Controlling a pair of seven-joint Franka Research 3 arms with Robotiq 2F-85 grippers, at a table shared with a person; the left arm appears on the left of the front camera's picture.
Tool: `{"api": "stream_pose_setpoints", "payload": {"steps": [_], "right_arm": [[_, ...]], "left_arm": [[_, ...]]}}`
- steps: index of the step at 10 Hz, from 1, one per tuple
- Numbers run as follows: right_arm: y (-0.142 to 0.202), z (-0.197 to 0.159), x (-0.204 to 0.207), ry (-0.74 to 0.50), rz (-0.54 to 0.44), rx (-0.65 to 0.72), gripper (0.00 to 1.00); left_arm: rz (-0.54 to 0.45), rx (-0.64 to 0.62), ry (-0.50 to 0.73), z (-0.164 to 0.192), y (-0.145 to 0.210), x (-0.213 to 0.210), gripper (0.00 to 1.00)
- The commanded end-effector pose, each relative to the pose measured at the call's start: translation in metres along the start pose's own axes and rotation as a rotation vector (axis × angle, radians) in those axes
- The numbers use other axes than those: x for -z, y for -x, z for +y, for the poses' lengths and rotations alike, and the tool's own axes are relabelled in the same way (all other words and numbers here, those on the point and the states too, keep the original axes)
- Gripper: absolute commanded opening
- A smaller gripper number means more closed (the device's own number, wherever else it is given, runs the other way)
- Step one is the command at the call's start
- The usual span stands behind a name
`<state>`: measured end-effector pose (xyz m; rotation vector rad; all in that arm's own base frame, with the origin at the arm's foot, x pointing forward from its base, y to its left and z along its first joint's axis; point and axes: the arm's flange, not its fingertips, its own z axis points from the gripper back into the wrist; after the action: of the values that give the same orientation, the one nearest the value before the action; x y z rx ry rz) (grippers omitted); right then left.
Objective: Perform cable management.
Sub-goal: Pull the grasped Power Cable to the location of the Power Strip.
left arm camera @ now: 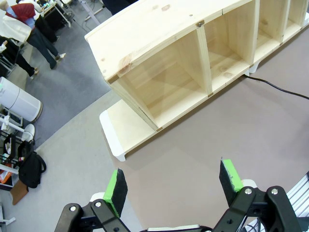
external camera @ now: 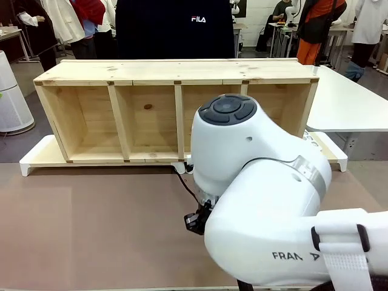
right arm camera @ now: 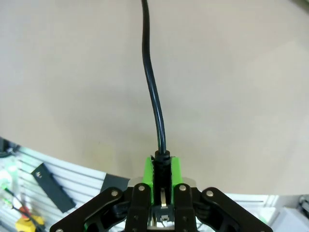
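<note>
The left tool [left arm camera: 173,183] hangs with its pads apart over the brown surface [left arm camera: 231,130], off the end of the wooden shelf [left arm camera: 154,34], holding nothing. From the shelf's base near its middle, the cable [right arm camera: 153,96] runs across the surface to the right tool [right arm camera: 162,166], which is clamped on its thicker end. The cord looks light and limp, likely to sag and drag. The stiffer moulded end seems the surest hold.
</note>
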<state>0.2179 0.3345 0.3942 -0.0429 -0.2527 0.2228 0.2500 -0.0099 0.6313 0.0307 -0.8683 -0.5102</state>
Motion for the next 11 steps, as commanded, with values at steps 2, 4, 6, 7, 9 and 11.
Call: {"api": "stream_pose_setpoints", "payload": {"steps": [2, 4, 6, 7, 9, 11], "right_arm": [[0.043, -0.059, 0.013, -0.034, -0.036, 0.091, 0.16], [0.048, -0.085, 0.015, -0.068, -0.060, 0.155, 0.16], [0.047, -0.099, 0.021, -0.086, -0.047, 0.200, 0.16], [-0.024, -0.030, -0.023, -0.038, -0.046, 0.143, 0.16], [-0.024, -0.030, -0.023, -0.038, -0.046, 0.143, 0.16], [-0.024, -0.030, -0.023, -0.038, -0.046, 0.143, 0.16]], "left_arm": [[-0.009, -0.017, -0.003, 0.000, -0.002, 0.002, 1.00], [-0.009, -0.017, -0.003, 0.000, -0.002, 0.002, 1.00], [-0.009, -0.017, -0.003, 0.000, -0.002, 0.002, 1.00], [-0.009, -0.017, -0.003, 0.000, -0.002, 0.002, 1.00], [-0.009, -0.017, -0.003, 0.000, -0.002, 0.002, 1.00], [-0.009, -0.017, -0.003, 0.000, -0.002, 0.002, 1.00]]}}
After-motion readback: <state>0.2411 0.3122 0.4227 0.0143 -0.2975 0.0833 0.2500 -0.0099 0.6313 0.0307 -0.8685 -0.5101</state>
